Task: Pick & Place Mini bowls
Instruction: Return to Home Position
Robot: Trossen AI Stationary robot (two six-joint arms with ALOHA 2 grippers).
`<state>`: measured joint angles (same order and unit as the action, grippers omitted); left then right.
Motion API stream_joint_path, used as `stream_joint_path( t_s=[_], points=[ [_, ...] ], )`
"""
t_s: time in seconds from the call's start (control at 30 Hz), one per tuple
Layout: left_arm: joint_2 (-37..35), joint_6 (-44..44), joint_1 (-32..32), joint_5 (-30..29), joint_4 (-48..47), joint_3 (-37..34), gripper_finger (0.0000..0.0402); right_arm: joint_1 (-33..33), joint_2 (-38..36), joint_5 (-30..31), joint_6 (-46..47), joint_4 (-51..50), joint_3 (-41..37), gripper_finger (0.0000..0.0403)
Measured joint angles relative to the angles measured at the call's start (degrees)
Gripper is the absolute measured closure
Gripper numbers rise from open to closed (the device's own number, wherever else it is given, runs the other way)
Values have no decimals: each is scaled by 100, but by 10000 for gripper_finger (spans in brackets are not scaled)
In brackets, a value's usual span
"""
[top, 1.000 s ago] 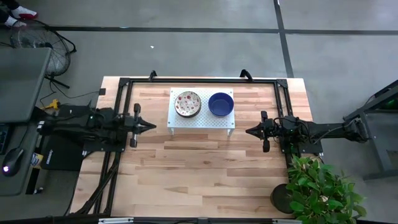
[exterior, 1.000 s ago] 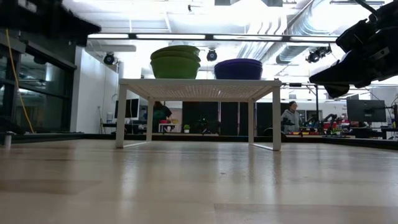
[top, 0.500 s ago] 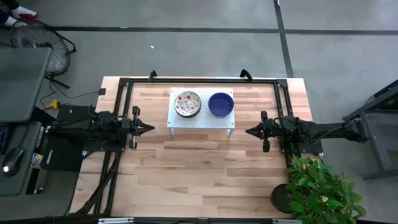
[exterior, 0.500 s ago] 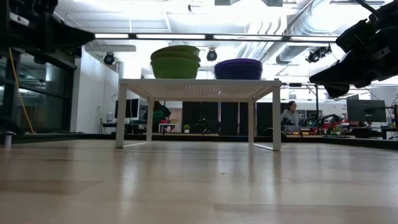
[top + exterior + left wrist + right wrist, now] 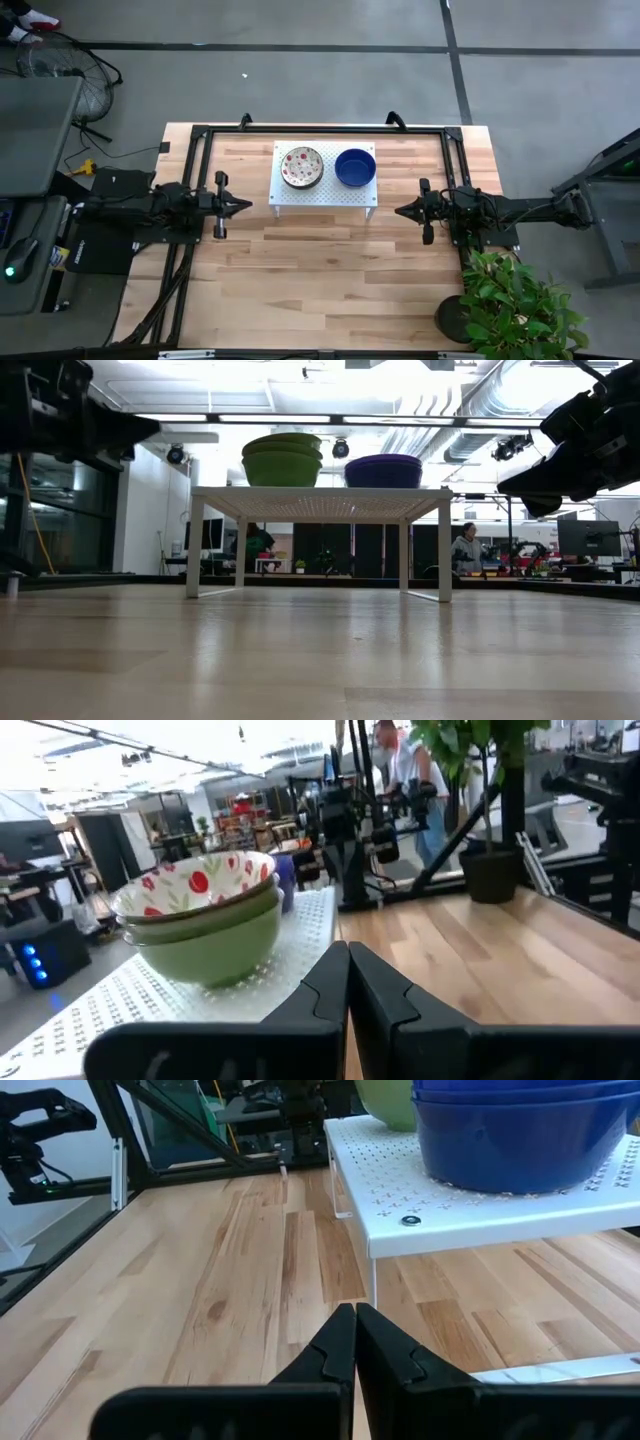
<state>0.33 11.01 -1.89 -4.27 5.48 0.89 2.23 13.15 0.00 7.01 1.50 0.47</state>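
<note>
On the bench [image 5: 320, 270], the left gripper [image 5: 243, 205] hovers at 9 o'clock of the white rack [image 5: 322, 195], its fingers pressed together on nothing. The right gripper [image 5: 402, 211] hovers at 3 o'clock, fingers likewise together and empty. On the rack top stand 2 stacks just beside each other: patterned mini bowls [image 5: 301, 166] toward 9 o'clock, blue mini bowls [image 5: 355, 167] toward 3 o'clock.
</note>
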Motion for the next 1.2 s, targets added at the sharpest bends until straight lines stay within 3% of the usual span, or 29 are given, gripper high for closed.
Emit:
stream_joint_path(
  t_s=[0.13, 0.5, 1.2],
  points=[
    [9, 50, 0, 105, -502, -4, 401, 1, 0, 1, 0, 0, 0, 402],
    [16, 1285, 0, 382, -500, -13, 401, 0, 0, -2, 0, 0, 1, 403],
    [18, 1318, 0, 384, -506, -17, 401, 1, 0, -2, 0, 0, 0, 403]
  ],
)
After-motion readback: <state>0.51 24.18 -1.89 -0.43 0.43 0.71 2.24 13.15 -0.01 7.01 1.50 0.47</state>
